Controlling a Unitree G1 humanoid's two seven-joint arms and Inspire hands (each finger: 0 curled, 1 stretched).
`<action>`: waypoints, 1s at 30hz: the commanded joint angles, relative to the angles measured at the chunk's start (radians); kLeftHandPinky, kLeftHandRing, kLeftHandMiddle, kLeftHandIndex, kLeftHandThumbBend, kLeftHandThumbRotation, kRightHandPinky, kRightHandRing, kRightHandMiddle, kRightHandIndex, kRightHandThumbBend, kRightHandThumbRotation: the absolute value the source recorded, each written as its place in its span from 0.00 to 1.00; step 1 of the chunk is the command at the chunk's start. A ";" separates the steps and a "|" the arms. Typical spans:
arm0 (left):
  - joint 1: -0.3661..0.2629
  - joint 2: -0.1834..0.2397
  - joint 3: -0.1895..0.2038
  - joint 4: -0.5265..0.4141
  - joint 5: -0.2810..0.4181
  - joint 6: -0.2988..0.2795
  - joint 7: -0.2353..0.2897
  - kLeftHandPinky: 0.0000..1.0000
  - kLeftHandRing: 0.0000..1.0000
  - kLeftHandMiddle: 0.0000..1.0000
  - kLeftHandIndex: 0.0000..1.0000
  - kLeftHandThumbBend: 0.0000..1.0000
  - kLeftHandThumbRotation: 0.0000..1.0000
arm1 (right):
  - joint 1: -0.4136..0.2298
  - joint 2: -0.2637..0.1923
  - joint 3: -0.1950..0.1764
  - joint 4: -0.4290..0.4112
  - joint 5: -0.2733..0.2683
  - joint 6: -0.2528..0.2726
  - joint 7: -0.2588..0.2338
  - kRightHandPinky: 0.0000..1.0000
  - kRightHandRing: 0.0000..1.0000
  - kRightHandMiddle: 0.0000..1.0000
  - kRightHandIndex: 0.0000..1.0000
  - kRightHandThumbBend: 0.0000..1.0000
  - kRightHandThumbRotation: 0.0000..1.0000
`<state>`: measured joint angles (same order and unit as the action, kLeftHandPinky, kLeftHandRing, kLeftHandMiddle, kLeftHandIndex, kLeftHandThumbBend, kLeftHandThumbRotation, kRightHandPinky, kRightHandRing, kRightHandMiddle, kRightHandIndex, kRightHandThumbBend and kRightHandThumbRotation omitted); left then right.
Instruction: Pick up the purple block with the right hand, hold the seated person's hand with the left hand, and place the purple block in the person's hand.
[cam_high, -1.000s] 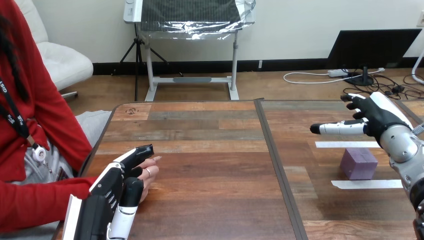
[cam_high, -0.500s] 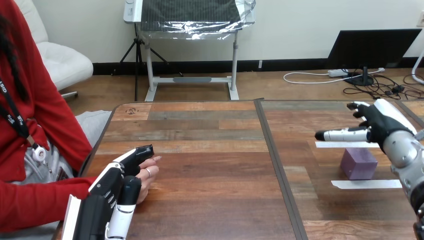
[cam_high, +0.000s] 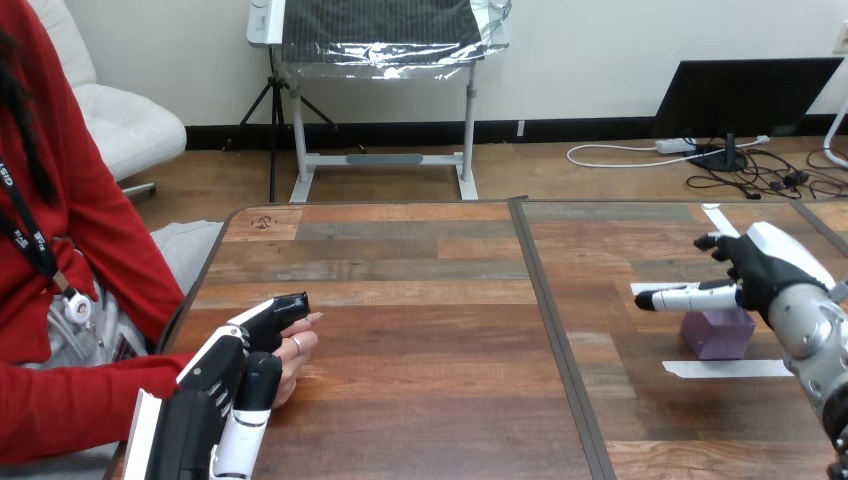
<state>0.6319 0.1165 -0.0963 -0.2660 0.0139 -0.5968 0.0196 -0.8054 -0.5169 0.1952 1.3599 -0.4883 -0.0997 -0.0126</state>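
Note:
The purple block stands on the right half of the wooden table, between two strips of white tape. My right hand hovers just above it, open, with the thumb stretched left over the block's top edge and the fingers spread beyond it. At the lower left, my left hand lies over the person's hand, which is raised above the table. My fingers reach across its back and my thumb comes up against it from the near side, so the hand sits between them.
One white tape strip lies in front of the block, another behind it. A dark seam splits the table into two halves. The person sits at the left edge, a red sleeve along the near left corner.
My right hand has dropped down and slightly right, from well above the block to just over its top, now covering its upper part. The left hand and the person's hand have stayed still.

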 joint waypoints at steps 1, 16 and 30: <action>-0.059 -0.017 0.018 -0.013 -0.001 -0.028 -0.005 0.79 0.83 0.79 0.72 0.55 0.93 | -0.022 -0.027 -0.013 -0.008 0.017 -0.028 -0.008 0.80 0.88 0.91 0.89 1.00 0.41; -0.062 -0.021 0.022 -0.010 0.008 -0.034 -0.003 0.74 0.81 0.77 0.69 0.54 0.93 | -0.002 -0.024 -0.019 -0.004 0.030 -0.023 -0.001 0.78 0.87 0.90 0.90 0.98 0.39; -0.054 -0.019 0.014 -0.022 0.002 -0.014 -0.008 0.74 0.83 0.78 0.70 0.54 0.94 | 0.005 -0.025 -0.011 -0.003 0.023 -0.015 0.018 0.83 0.90 0.91 0.90 0.94 0.38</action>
<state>0.6320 0.1164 -0.0954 -0.2660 0.0138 -0.6062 0.0141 -0.7734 -0.5173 0.1845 1.3606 -0.4682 -0.1052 0.0028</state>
